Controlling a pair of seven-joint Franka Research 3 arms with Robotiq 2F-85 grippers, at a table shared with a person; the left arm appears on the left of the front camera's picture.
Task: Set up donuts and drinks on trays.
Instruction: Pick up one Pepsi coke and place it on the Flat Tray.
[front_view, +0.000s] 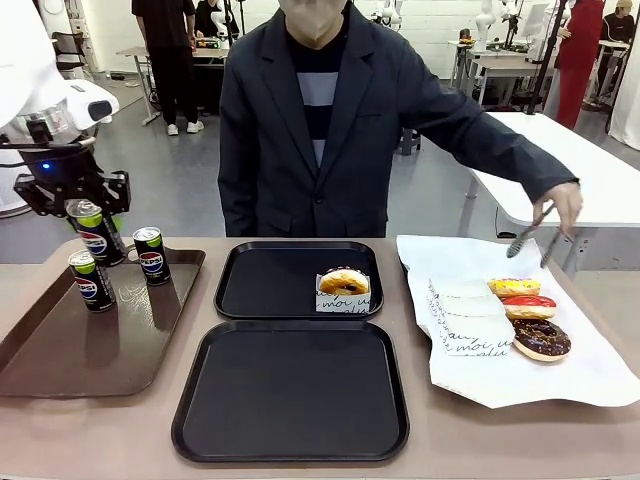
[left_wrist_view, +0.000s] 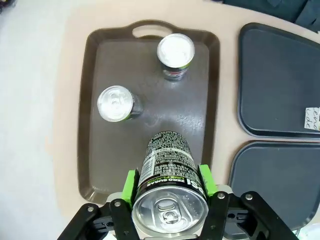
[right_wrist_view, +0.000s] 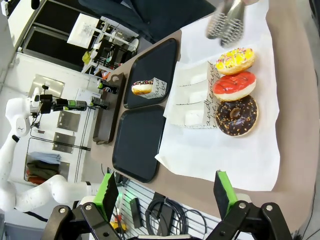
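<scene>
The left gripper (left_wrist_view: 169, 182) has its green pads (left_wrist_view: 131, 182) clamped on either side of a Pepsi can (left_wrist_view: 167, 162). Its wrist camera looks down on the can's silver top. From the front, the can leans over the far left end of the brown tray (front_view: 60, 370); its base is clear of the tray. Two more cans (front_view: 92, 280) (front_view: 151, 255) stand upright on that tray, near each other.

The right gripper (right_wrist_view: 165, 192) hangs wide apart with nothing between its fingers, high up, away from the white paper (right_wrist_view: 225, 155). On the paper, yellow (right_wrist_view: 235, 60), red (right_wrist_view: 235, 85) and chocolate (right_wrist_view: 236, 115) donuts lie in a row.

The far black tray (front_view: 270, 285) carries one sleeved donut (front_view: 343, 282); the near black tray (front_view: 290, 390) lies just in front. The person's hand (front_view: 562, 205) holds tongs (front_view: 528, 238) above the paper.
</scene>
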